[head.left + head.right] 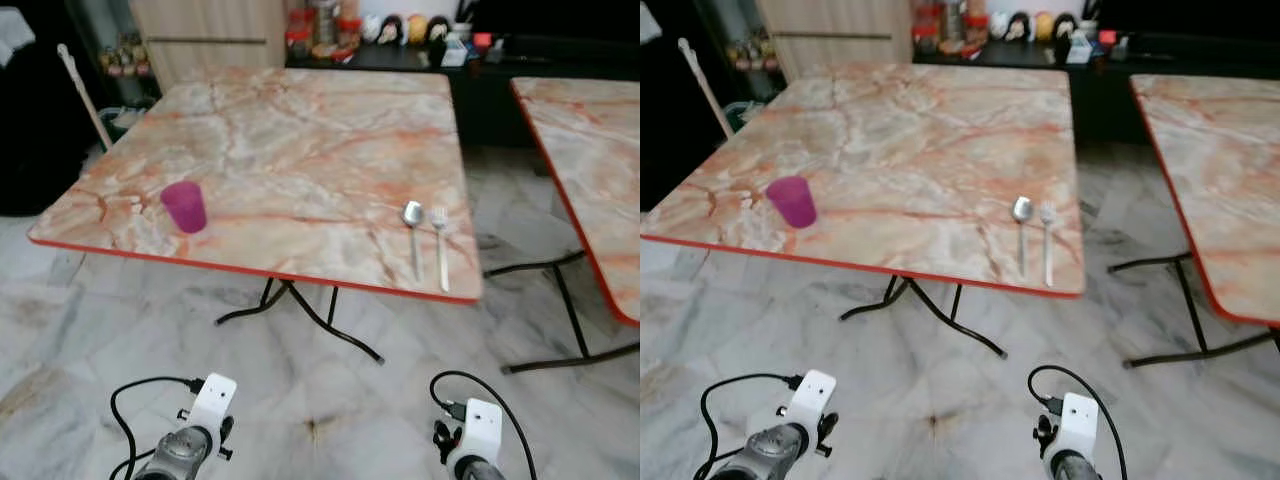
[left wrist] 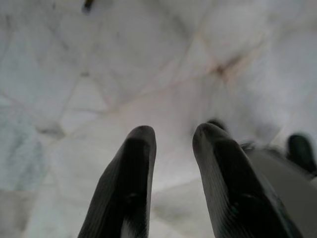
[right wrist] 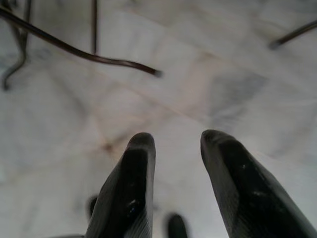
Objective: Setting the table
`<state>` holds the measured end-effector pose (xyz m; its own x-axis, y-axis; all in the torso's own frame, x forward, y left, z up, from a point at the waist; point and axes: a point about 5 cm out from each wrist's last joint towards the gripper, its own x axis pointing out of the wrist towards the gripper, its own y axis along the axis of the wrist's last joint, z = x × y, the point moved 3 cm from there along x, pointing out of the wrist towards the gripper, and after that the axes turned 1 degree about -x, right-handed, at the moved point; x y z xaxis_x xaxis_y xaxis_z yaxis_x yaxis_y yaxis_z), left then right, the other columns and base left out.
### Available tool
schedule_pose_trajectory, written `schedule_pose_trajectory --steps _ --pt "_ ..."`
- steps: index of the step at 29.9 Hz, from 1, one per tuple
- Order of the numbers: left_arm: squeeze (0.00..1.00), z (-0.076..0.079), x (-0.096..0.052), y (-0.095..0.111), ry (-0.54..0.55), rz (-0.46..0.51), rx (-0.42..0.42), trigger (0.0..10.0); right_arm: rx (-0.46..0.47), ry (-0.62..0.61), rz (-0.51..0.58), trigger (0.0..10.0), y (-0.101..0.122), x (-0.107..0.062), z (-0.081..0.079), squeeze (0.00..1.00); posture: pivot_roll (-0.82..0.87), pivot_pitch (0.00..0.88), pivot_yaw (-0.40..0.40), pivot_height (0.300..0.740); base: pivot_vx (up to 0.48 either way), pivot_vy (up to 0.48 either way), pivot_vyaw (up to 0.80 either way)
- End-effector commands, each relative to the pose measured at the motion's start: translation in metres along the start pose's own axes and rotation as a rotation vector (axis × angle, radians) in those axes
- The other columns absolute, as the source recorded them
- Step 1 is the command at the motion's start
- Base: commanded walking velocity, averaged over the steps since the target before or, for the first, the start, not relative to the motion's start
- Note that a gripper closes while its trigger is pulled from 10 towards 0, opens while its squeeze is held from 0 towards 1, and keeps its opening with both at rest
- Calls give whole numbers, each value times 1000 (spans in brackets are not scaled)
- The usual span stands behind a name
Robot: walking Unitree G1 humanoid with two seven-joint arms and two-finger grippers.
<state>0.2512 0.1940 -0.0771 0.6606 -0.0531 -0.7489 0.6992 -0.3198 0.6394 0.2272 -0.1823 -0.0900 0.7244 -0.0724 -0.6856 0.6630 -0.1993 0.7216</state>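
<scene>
Left gripper and right gripper spread, empty (pointing floorward). The robot should close on the table squarely before reaching the cup.

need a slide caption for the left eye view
Pink cup, spoon and fork on a marble-patterned table; both arms hang low.
</scene>
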Motion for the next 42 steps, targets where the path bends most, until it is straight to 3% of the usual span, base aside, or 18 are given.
schedule_pose_trajectory --steps 1,2,4,6,18,20,21,25,29,32,34,38,42 --pt "0 5 1 1 -21 -1 16 10000 -9 -19 -9 10000 -8 -3 8 0 -21 106 23 740 0 0 0" --pt "0 6 1 1 -24 -1 15 10000 -11 -23 -3 10000 -8 -4 9 0 -21 106 23 740 0 0 0" --pt "0 6 1 0 -26 -4 16 10000 -102 -24 30 10000 -8 -6 12 0 -22 106 25 740 0 0 0" --pt "0 6 1 -1 -27 -4 15 10000 -113 -22 37 10000 -8 -7 12 0 -23 106 25 740 0 0 0" --pt "0 10 -1 -10 -43 -28 42 10000 -287 26 345 10000 9 -32 22 0 -64 111 22 740 0 0 0" --pt "0 10 -2 -13 -45 -34 46 10000 -315 50 445 10000 18 -44 19 0 -76 114 21 740 0 0 0" --pt "0 10 -2 -13 -45 -34 46 10000 -315 50 445 10000 18 -44 19 0 -76 114 21 740 0 0 0" --pt "0 10 -2 -15 -46 -40 53 10000 -396 127 636 10000 48 -68 -1 0 -93 119 24 740 0 0 0" --pt "0 10 -3 -17 -47 -45 58 10000 -398 153 743 10000 75 -81 -14 0 -105 118 26 740 0 0 0" --pt "0 13 -2 -17 -53 -44 69 10000 -385 185 882 10000 120 -95 -38 0 -118 114 28 740 0 0 0" --pt "0 13 -2 -16 -53 -42 70 10000 -376 190 899 10000 129 -96 -44 0 -119 114 27 740 0 0 0" --pt "0 15 -1 -8 -40 -6 67 10000 -226 164 944 10000 166 -87 -60 0 -118 114 28 740 0 0 0" --pt "0 15 0 -6 -37 3 63 10000 -212 151 944 10000 174 -85 -62 0 -118 114 28 740 0 0 0"
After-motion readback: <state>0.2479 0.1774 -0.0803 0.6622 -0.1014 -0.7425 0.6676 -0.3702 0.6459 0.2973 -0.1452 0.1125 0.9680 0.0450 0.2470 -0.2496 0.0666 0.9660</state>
